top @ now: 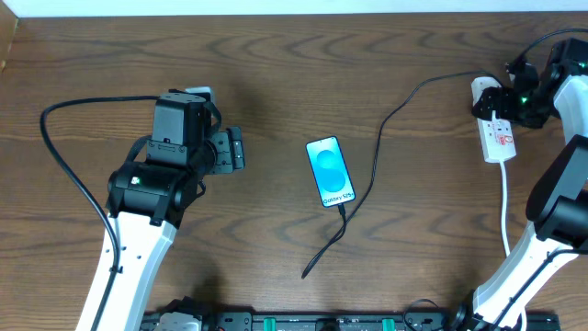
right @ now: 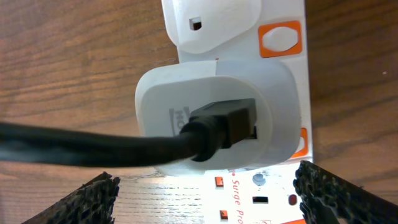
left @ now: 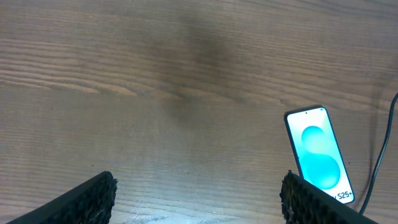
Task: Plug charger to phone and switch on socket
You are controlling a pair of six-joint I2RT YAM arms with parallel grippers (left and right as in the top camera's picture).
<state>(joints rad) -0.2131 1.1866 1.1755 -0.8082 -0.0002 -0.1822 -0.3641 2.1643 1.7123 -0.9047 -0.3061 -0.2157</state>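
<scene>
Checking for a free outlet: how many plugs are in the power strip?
2: a white adapter holding the charger cable, and a second white plug beside it along the socket. More may be hidden.

A dark brown wooden table fills the scene, its grain running left to right in long wavy bands. A pale white strip borders the table's far edge. Along the near edge lies a black rail with small green fittings. A soft sheen of light lies on the wood.
</scene>
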